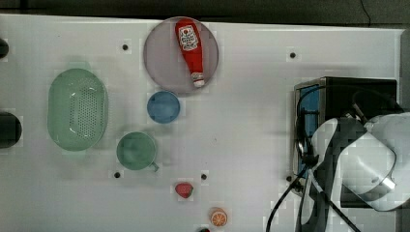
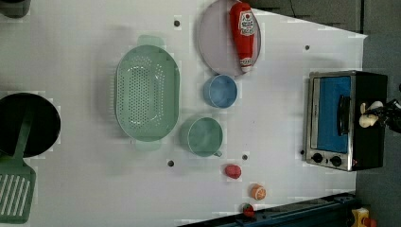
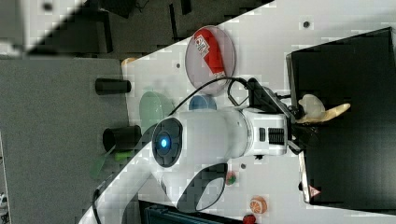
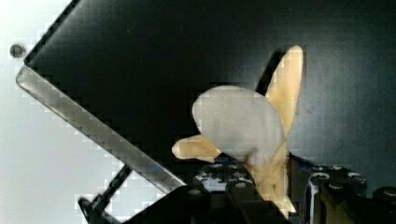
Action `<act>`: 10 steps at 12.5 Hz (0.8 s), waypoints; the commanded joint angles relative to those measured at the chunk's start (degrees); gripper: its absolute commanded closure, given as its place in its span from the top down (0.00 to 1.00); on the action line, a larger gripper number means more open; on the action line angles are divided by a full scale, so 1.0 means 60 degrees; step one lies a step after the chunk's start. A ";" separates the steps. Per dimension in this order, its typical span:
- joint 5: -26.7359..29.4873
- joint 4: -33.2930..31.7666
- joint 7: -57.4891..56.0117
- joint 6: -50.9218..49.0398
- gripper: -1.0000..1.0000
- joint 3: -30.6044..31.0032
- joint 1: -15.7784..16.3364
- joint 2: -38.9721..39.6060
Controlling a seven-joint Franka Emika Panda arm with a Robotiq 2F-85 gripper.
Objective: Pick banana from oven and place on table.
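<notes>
The banana (image 4: 243,126), half-peeled with white flesh and yellow peel flaps, lies on the flat black top of the oven (image 2: 331,118). In the right view the banana (image 3: 317,111) sits just beyond the white arm's wrist. My gripper (image 4: 271,191) has come down over it, and the banana's yellow stem sits tight between the dark fingers (image 4: 243,196). In the left view the banana (image 2: 369,113) is on the oven's top beside the gripper (image 2: 385,113). The arm hides much of the oven (image 1: 348,92) in the top view. The white table (image 1: 241,145) spreads out in front of the oven door.
On the table are a ketchup bottle (image 1: 189,48) on a grey plate (image 1: 162,58), a blue bowl (image 1: 163,107), a green cup (image 1: 137,151), a green colander (image 1: 77,108), a strawberry (image 1: 183,189) and an orange slice (image 1: 218,217). Black cables (image 1: 309,159) hang by the oven's front.
</notes>
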 commanded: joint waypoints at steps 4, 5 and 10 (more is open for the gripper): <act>-0.0181 0.2327 -0.0125 -0.3319 0.23 0.0223 0.0427 -0.1658; -0.0197 0.2777 -0.0117 -0.4241 0.23 0.0462 0.0580 -0.2023; -0.0196 0.3028 0.1817 -0.6162 0.23 0.2808 0.1198 -0.3123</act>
